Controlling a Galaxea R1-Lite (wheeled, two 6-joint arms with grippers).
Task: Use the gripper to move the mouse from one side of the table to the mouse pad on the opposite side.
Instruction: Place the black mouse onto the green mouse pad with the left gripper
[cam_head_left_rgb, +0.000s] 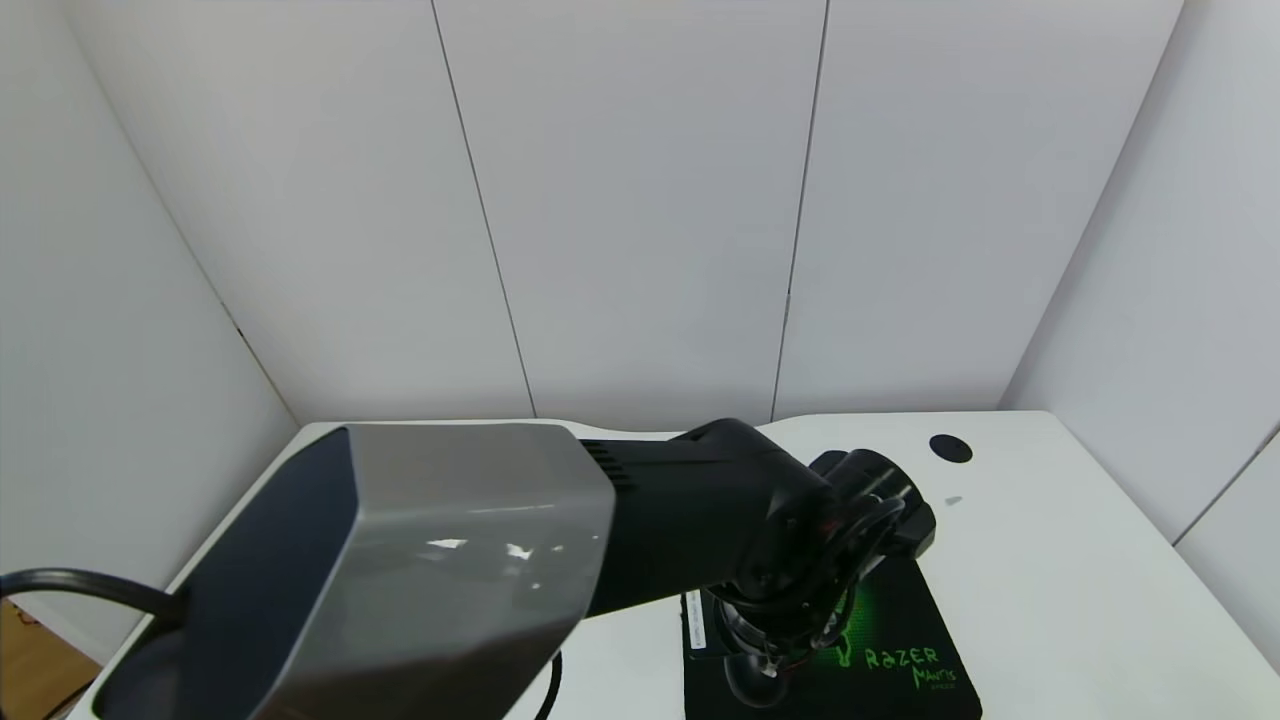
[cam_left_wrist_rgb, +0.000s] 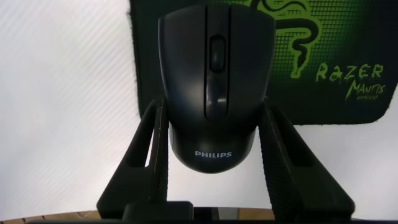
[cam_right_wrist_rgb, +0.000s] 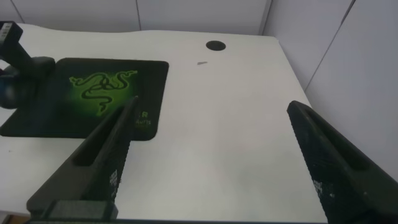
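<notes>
While we read the three views together, these lines hold:

Progress: we judge the carry nearly finished, since the left gripper (cam_left_wrist_rgb: 214, 146) has the mouse (cam_left_wrist_rgb: 214, 87) over the near edge of the mouse pad (cam_left_wrist_rgb: 336, 81), on the right side of the table (cam_head_left_rgb: 1060, 560).

Grip: the left gripper's fingers (cam_left_wrist_rgb: 146, 155) press both flanks of the mouse at its rear half, so we read it as clamped on the mouse.

Mouse position: its front half overlaps the pad, while its rear with the PHILIPS lettering hangs over bare white table.

Contact: the mouse does not rest on the pad but is held above it.

Left to do: by our judgement, settle the mouse fully onto the pad, let go, and withdraw the arm.

Head view: the left arm (cam_head_left_rgb: 450, 560) crosses the table and hides the mouse; only the pad's right part (cam_head_left_rgb: 900, 660) with green lettering and a black grommet (cam_head_left_rgb: 950, 448) show.

Left wrist view: here we see the mouse, its scroll wheel, and the grasp.

Right wrist view: the right gripper (cam_right_wrist_rgb: 217, 162) hangs spread wide and holding nothing, above the table's right side; it shows most of the pad (cam_right_wrist_rgb: 93, 93) with its green snake logo, and the left gripper (cam_right_wrist_rgb: 18, 68) at the pad's left end.
</notes>
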